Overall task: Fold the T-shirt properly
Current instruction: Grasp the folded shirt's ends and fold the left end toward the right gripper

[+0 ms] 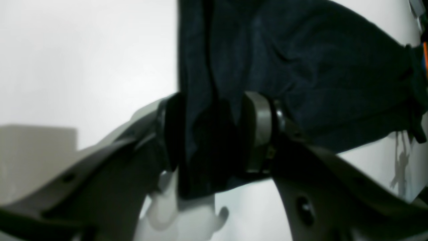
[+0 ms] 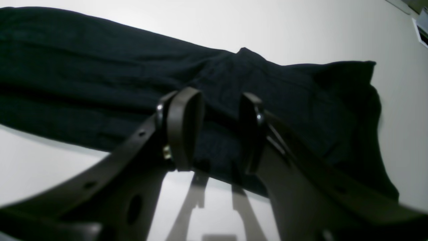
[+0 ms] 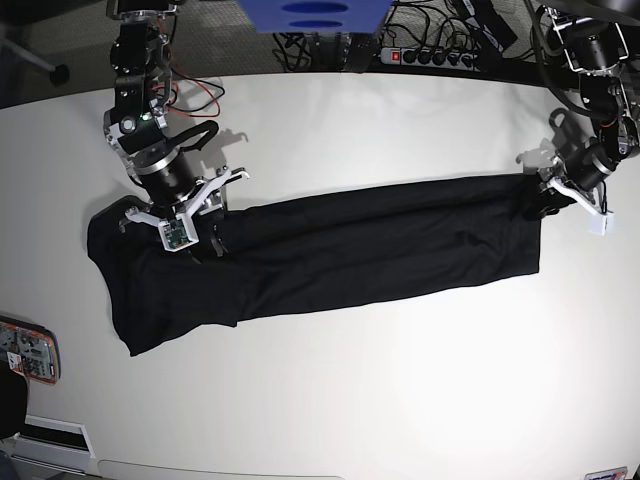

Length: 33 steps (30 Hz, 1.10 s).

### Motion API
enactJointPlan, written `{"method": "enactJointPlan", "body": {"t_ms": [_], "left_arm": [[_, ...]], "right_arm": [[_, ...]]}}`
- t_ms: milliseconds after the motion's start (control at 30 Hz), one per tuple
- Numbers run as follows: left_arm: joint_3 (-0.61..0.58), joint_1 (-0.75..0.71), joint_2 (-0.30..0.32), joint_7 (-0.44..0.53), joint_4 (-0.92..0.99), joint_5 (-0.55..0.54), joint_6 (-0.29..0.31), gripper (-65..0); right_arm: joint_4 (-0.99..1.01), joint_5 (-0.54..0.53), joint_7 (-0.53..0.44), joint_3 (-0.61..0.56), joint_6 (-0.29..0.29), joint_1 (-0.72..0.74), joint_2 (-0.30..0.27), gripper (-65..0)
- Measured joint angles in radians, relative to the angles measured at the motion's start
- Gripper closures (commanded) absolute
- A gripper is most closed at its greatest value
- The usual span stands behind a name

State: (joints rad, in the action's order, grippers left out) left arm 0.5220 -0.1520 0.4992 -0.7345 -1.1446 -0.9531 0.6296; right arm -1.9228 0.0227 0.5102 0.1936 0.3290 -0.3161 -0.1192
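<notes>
T-shirt [image 3: 340, 250] is lying stretched across the table [image 3: 400, 400]; our left gripper [image 1: 214, 134] is hovering part open over its right-edge hem, our right gripper [image 2: 217, 130] is hovering part open above the cloth. Next we're folding lengthwise.

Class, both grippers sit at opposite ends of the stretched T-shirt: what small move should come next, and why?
Probably grip both ends together. The left gripper hovers part open over the T-shirt, and the right gripper also hovers part open above it, so the cloth looks ready to be gripped for a fold.
</notes>
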Motion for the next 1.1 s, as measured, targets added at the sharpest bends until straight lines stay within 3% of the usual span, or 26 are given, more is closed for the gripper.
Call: {"method": "enactJointPlan", "body": {"t_ms": [200,433,667,967,1100], "left_arm": [[0.0,0.0,-0.01,0.01,-0.001,0.008,0.008,-27.1],[0.002,-0.004,0.068,-0.018,0.0,0.038,-0.004,-27.1],[0.002,-0.004,0.069,-0.014,0.0,0.042,-0.005,-27.1],[-0.015,0.036,-0.073,0.043,-0.005,0.104,0.012,-27.0],[-0.015,0.037,-0.097,0.043,-0.009,0.106,0.016,-26.7]], "right_arm": [[0.0,0.0,0.0,0.0,0.0,0.0,0.0,-21.3],[0.0,0.0,0.0,0.0,0.0,0.0,0.0,-21.3],[0.0,0.0,-0.003,0.0,0.0,-0.017,0.0,-21.3],[-0.001,0.0,-0.008,0.001,0.0,-0.044,0.0,-21.3],[-0.001,0.0,0.005,0.038,0.0,-0.056,0.002,-21.3]]}}
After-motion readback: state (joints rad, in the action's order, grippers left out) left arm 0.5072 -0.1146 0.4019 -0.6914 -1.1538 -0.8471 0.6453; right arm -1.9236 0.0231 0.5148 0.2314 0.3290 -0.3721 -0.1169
